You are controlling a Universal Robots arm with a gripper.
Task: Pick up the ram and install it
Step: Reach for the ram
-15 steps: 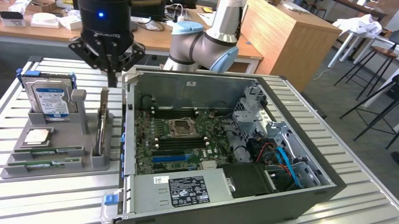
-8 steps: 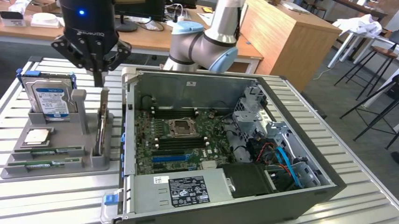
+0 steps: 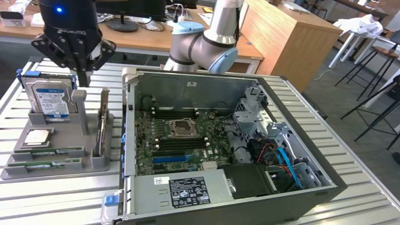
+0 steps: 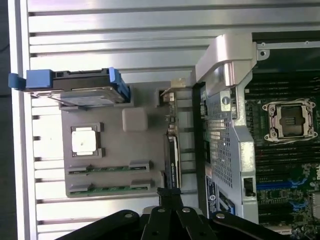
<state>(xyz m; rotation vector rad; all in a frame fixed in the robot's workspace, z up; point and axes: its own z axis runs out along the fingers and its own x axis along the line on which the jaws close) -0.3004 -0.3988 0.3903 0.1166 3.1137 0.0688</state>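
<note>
You'll find the ram (image 3: pixel 47 151) lying flat in a slot of the grey tray (image 3: pixel 62 138), at the end away from the hard drive (image 3: pixel 51 98), with a second stick (image 3: pixel 44 163) just beside it. Your gripper (image 3: pixel 80 71) hangs closed and empty above the tray. The open computer case (image 3: pixel 187 86) sits alongside on the desk (image 3: pixel 56 201).

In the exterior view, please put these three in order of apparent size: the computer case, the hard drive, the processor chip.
1. computer case, by far the largest
2. hard drive
3. processor chip, the smallest
</note>
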